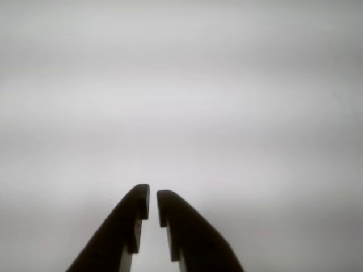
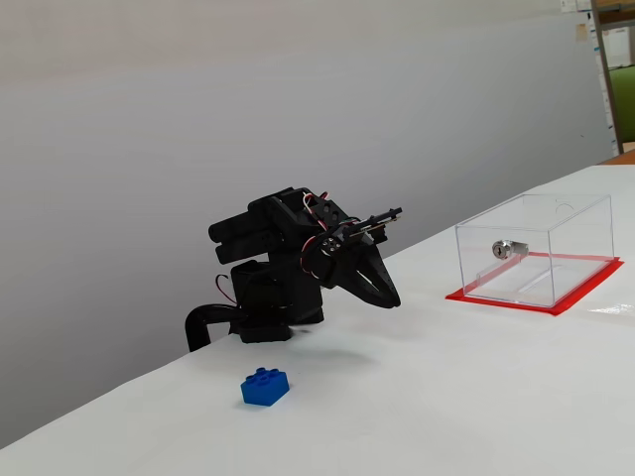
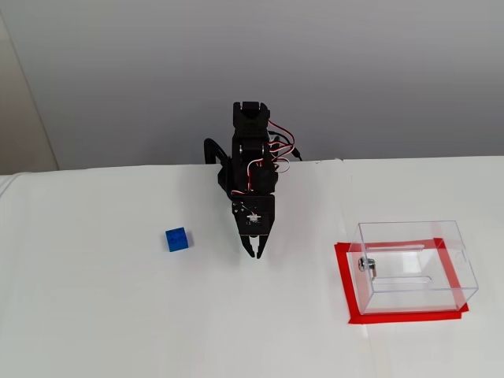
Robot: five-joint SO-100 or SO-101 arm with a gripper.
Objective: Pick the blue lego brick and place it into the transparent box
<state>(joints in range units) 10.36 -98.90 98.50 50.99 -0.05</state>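
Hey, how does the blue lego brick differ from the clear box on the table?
The blue lego brick is solid, opaque blue; the transparent box is see-through, with a red tape outline around its base. The brick is far smaller than the box. In this fixed view the brick lies left of the gripper, the box to its right. The brick has studs on top; the box shows a small silver cylinder at one wall. Both rest on the white table, neither touched by the gripper.

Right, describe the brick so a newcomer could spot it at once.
In a fixed view from above, find the black arm at the back edge of the white table. The brick sits alone left of it, opposite the clear box. It is small, bright blue and studded, unlike the silver cylinder in the box.
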